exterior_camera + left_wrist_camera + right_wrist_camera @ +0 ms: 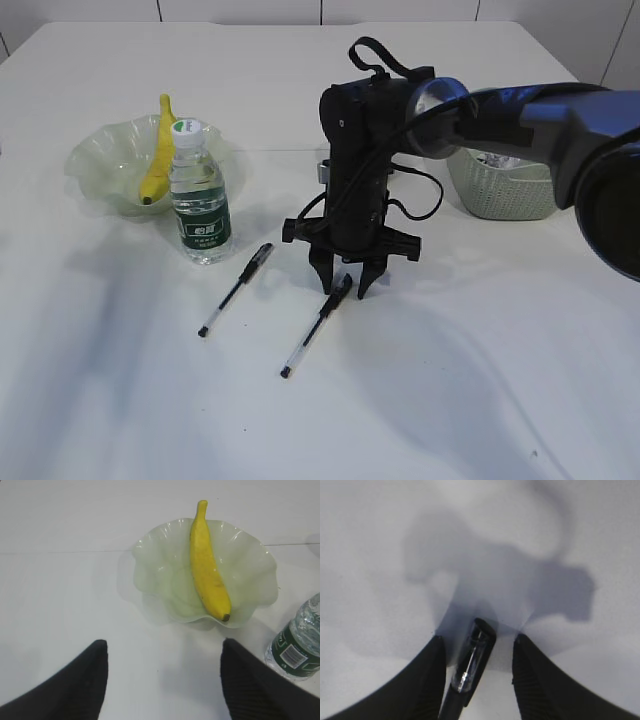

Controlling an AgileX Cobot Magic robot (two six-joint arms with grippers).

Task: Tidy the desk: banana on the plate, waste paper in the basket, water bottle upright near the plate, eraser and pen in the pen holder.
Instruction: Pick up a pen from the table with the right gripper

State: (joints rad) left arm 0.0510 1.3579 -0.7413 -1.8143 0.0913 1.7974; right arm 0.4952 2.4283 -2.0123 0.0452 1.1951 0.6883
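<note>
Pen [316, 328] lay flat on the white surface [480, 380], its capped end between the two fingers of the right claw [345, 289] and its tip pointing toward the near edge. In the right wrist view that capped end [472, 667] sat in the gap with daylight on both sides, nearer the left finger [427, 685] than the right one, so the claw stood open around the pen and gripped nothing yet. To do the pickup well, it looked wise to shift slightly so the barrel sat midway between the fingers, go low enough that the pads met the barrel rather than skating over it, and close squarely across it; a grip this close to the cap would probably let the long end droop when lifted. A second pen [236, 289] lay just beside, roughly parallel, and needed to stay undisturbed. Farther out, the water bottle [200, 192] stood upright next to the plate [95, 160], where the banana [157, 158] already rested. The woven basket [500, 190] sat behind the right arm. No pen holder could be made out. The left claw [162, 680] hung open and empty above the surface near the plate.
</note>
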